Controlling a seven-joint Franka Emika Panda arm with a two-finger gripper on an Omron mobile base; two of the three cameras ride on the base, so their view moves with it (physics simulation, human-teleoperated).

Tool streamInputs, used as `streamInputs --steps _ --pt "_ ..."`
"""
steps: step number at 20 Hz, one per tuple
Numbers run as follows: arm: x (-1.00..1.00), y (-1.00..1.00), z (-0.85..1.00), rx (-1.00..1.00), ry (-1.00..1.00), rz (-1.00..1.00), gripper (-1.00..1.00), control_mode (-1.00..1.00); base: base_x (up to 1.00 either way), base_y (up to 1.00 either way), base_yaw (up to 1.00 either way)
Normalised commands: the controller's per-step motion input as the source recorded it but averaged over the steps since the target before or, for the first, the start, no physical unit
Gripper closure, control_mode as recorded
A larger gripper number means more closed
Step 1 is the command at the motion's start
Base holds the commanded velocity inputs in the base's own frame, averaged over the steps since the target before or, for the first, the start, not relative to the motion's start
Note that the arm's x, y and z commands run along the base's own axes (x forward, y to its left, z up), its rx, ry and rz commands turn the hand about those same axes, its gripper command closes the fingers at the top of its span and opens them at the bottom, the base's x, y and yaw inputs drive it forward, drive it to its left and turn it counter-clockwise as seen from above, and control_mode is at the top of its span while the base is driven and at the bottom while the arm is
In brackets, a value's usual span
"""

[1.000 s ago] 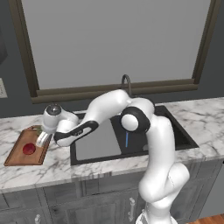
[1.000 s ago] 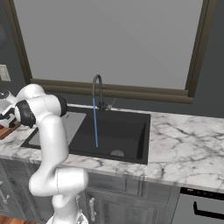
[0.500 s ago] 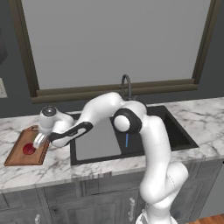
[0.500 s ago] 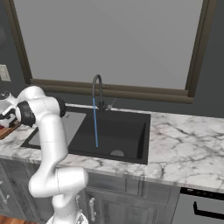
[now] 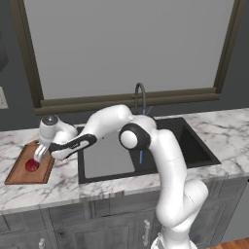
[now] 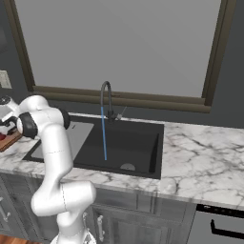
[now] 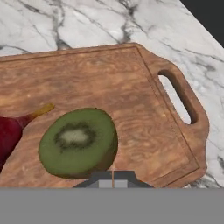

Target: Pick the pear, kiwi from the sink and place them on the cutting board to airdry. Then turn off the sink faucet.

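Leftward motion since the earlier frame; arm further over the board (image 7: 131,87). Fingers (image 7: 113,177) closed, gripping nothing. Kiwi (image 7: 78,142) lies on the board just ahead of them, pear (image 7: 9,133) beside it. Both airdrying; faucet (image 6: 106,97) running, likely next.

dark gooseneck sink faucet (image 6: 106,97) behind a black sink (image 6: 128,143), pouring a thin blue stream (image 6: 103,133). white arm (image 6: 50,143) reaching left over marble counter (image 6: 200,157).

The marble tabletop (image 5: 63,182) carries the wooden cutting board (image 7: 131,87); on the board lie the halved kiwi (image 7: 78,142) and, at its nine o'clock, the red pear (image 7: 8,133).
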Motion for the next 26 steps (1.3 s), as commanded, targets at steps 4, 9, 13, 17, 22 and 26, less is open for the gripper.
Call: streamInputs --steps 4,9,13,17,22,26 --pt "-0.01 0.0 0.0 0.0 0.0 0.0 1.0 -1.0 0.0 0.0 0.0" --pt "-0.37 -0.02 0.13 0.0 -0.07 0.0 -1.0 -1.0 0.0 0.0 0.0" --pt "-0.46 -0.32 0.42 0.03 -0.06 0.0 -1.0 -1.0 0.0 0.0 0.0" --pt "-0.5 -0.42 0.65 0.14 0.07 0.0 -1.0 -1.0 0.0 0.0 0.0" --pt "-0.66 -0.69 0.73 0.15 -0.01 0.0 -1.0 -1.0 0.0 0.0 0.0" --pt "-0.76 -0.72 0.69 0.13 -0.15 0.0 -1.0 -1.0 0.0 0.0 0.0"
